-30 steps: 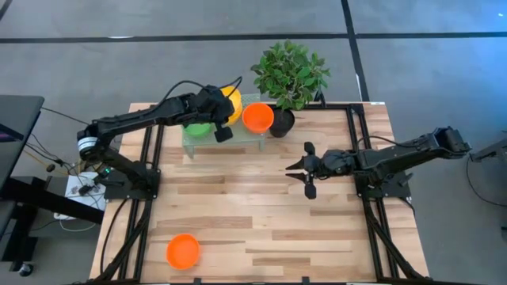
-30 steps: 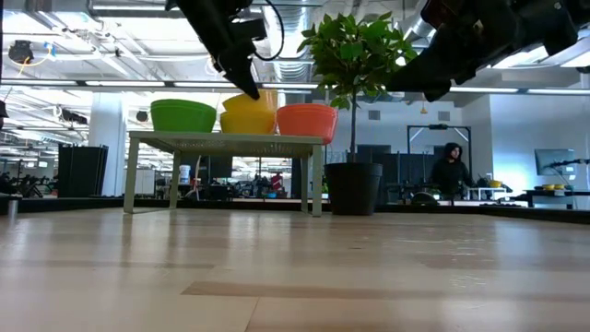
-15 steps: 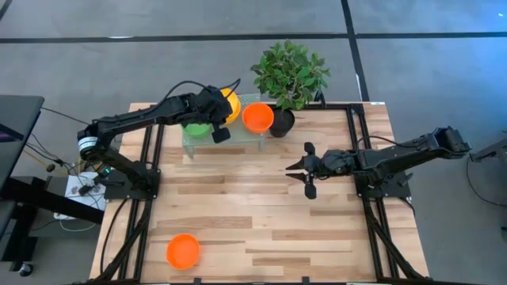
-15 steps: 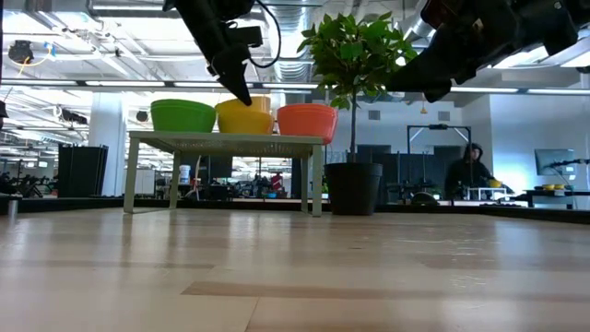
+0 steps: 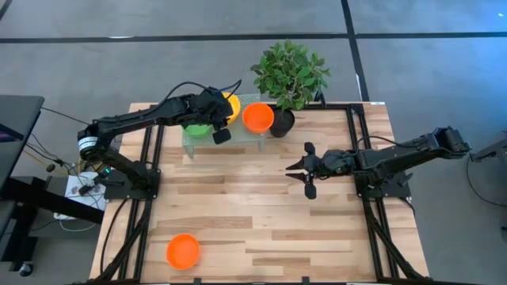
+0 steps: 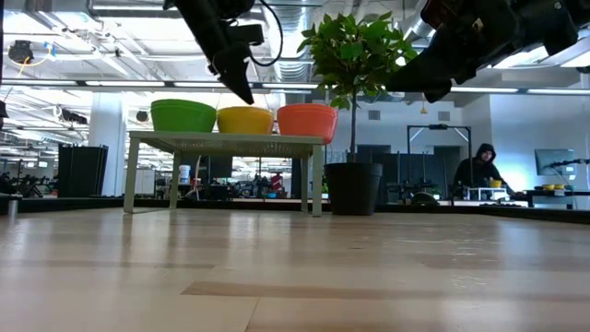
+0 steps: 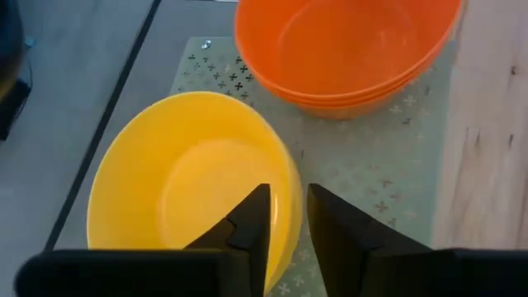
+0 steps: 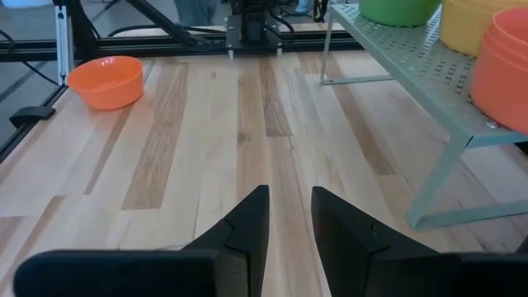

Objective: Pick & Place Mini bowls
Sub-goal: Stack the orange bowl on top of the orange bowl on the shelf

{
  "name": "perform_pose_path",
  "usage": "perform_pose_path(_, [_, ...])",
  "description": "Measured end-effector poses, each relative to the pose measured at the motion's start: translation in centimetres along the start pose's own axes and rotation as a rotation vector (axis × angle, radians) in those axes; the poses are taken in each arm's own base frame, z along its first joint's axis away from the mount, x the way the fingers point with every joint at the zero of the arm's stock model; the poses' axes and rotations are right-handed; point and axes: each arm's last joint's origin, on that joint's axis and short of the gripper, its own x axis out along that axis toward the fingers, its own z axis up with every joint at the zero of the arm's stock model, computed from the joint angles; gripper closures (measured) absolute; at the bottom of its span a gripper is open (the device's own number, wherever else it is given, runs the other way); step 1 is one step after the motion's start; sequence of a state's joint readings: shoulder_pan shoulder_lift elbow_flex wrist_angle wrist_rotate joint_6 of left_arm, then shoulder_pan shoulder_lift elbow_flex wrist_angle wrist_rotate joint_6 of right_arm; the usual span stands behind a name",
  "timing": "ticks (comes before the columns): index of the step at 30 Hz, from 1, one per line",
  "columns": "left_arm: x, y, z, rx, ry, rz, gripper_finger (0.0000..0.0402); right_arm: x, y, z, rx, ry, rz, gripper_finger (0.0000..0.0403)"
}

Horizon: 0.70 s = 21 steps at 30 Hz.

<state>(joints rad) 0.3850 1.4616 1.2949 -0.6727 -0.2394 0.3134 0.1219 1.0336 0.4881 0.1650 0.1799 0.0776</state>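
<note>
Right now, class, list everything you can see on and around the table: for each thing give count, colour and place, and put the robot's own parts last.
Small shelf: one, pale green, far side of the table.
Bowls on the shelf: green, yellow, orange, side by side.
Loose bowl: one, orange, near left corner of the table.
Plant: one, green leaves in a black pot, just right of the shelf.
Table: one, light wood.
Person: one, dark hooded top, in the room behind.
Left claw: above the yellow bowl's rim, slightly open, holding nothing.
Right claw: over the table's right-middle, open, empty.
</note>
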Motion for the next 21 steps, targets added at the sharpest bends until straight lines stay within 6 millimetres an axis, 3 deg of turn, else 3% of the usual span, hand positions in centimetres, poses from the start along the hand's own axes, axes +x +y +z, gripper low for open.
perform_pose_path(5, [-0.3, -1.1, 0.5, 0.029, -0.009, 0.039, 0.0295, 0.0, 0.0, 0.0, 0.002, 0.0, 0.0, 0.0315])
perform_pose_path(9, [-1.5, -3.2, 1.3, 0.061, -0.05, 0.093, 0.0285, 0.0, 0.0, 0.0, 0.002, 0.0, 0.0, 0.0315])
perform_pose_path(16, [-4.2, -9.4, 1.8, 0.047, -0.1, -0.043, 0.0286, 0.0, 0.0, 0.0, 0.001, 0.004, 0.001, 0.0315])
perform_pose_path(21, [-6.6, -14.0, 0.2, 0.003, -0.014, -0.165, 0.0287, 0.0, 0.1, -0.1, 0.016, 0.005, 0.006, 0.0315])
